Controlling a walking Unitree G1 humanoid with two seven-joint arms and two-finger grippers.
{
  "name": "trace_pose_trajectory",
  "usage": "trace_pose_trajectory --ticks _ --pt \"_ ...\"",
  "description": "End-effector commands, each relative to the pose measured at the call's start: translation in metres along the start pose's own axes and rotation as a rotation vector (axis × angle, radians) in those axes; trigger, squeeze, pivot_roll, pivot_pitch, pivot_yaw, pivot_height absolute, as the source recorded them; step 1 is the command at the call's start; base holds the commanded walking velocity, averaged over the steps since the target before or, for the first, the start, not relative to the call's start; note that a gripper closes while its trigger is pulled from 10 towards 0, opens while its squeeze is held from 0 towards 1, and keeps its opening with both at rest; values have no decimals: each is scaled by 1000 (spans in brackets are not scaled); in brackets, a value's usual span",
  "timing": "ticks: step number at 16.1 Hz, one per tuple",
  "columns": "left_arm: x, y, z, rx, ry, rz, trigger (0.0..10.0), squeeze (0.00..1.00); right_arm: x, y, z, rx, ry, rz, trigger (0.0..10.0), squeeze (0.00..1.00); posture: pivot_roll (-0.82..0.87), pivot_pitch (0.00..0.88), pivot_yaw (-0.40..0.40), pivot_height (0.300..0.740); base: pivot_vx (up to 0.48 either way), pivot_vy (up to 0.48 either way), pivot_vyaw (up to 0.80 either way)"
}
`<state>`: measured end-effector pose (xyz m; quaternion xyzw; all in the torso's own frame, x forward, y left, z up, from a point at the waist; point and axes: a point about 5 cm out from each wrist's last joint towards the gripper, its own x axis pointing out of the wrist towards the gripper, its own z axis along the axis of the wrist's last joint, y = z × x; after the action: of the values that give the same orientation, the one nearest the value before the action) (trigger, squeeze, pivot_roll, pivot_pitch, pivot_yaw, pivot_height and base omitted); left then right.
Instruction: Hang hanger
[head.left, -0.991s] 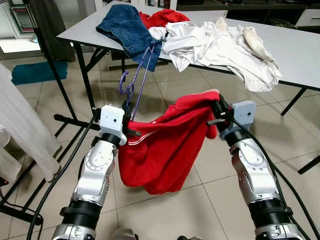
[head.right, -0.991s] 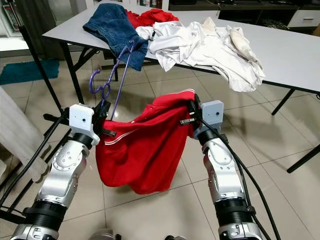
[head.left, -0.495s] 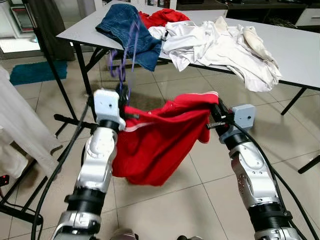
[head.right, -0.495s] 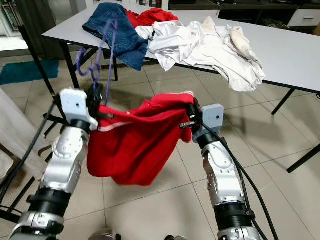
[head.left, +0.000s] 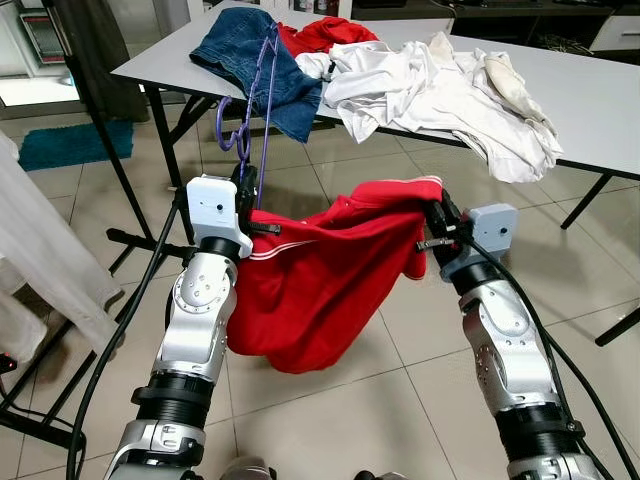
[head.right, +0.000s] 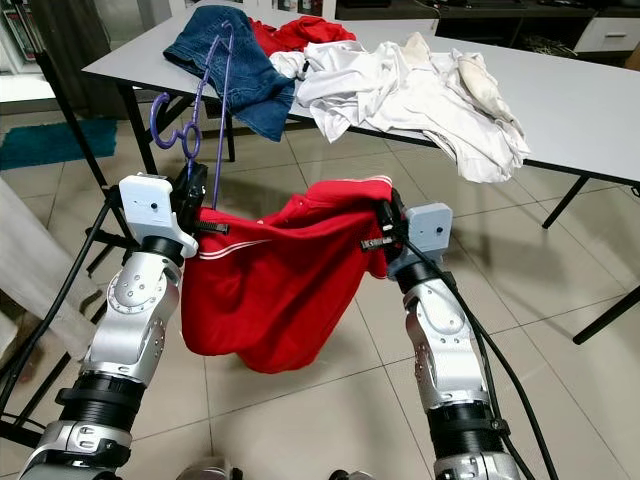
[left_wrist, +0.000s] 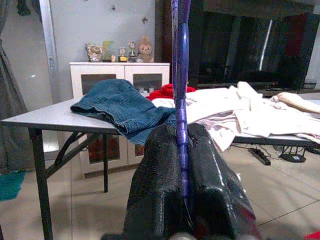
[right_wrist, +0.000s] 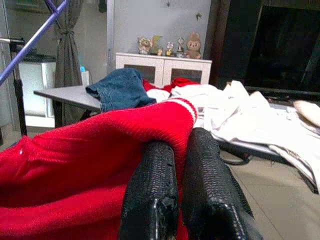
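Left wrist view shows the left gripper (left_wrist: 182, 150) clamped on the purple hanger (head.left: 245, 120), hook out to the side, one shoulder end up. The right gripper (right_wrist: 180, 165) pinches the red top's (head.left: 320, 280) edge, stretching it between both arms before the table (head.left: 600, 100), probably keeping it spread.

I see garment (head.left: 320, 280) slung between both grippers, above floor (head.left: 420, 330). Left gripper (head.left: 246, 208) at its left end, clamped on hanger (head.left: 262, 110); hanger rises upright from it. Right gripper (head.left: 436, 222) at right end, pinching garment edge. Table (head.left: 600, 100) behind, well apart. On table: jeans (head.left: 255, 55) at left, overhanging near edge; pile of clothes (head.left: 440, 90) to right of jeans. Rack legs (head.left: 110, 160) left of left arm.
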<state>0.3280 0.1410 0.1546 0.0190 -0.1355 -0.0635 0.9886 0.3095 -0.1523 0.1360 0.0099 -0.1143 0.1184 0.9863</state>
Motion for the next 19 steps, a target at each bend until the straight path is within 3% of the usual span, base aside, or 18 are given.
trace_pose_trajectory --ticks 1,19 --pt "4 2 5 7 -16 2 10000 0 6 -6 12 -3 -54 -31 0 0 236 16 -20 740 300 0 0" --pt "4 2 4 16 -15 -11 10000 0 10 -9 11 18 -50 -52 0 0 241 10 -12 740 460 0 0"
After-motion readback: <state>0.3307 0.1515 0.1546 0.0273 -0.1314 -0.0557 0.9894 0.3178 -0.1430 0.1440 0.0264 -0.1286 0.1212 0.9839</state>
